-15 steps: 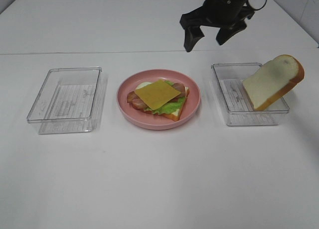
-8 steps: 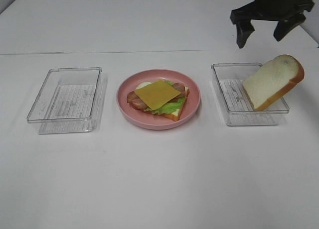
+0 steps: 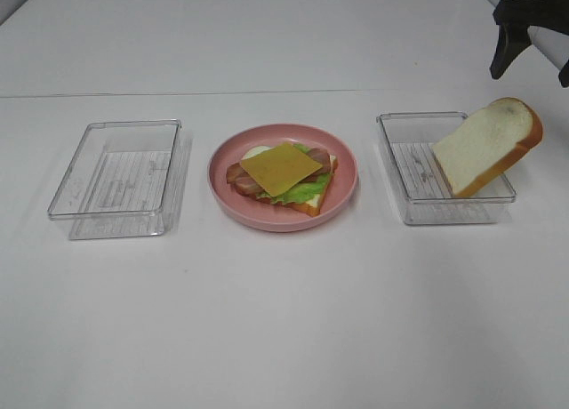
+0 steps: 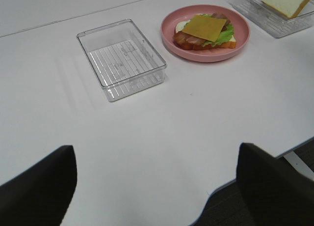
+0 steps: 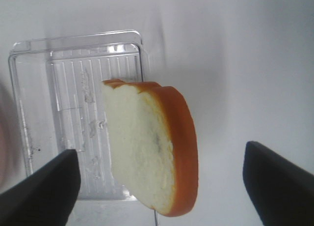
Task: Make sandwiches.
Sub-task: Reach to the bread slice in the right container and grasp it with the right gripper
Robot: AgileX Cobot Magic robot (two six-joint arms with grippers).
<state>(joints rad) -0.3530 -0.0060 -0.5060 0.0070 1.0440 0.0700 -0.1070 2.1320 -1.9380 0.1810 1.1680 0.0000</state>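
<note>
On the pink plate lies a stack: a bread slice at the bottom, green lettuce, bacon strips and a yellow cheese slice on top. It also shows in the left wrist view. The second bread slice leans tilted on the right clear tray. My right gripper hangs open and empty above and behind that slice. In the right wrist view the gripper is open over the slice. My left gripper is open and empty, far from the food.
An empty clear tray stands left of the plate and also shows in the left wrist view. The white table's front edge lies under the left gripper. A seam in the table runs behind the trays.
My right gripper has moved to the right, from behind the plate to above and behind the leaning bread slice, staying open. The food and trays have not moved.
</note>
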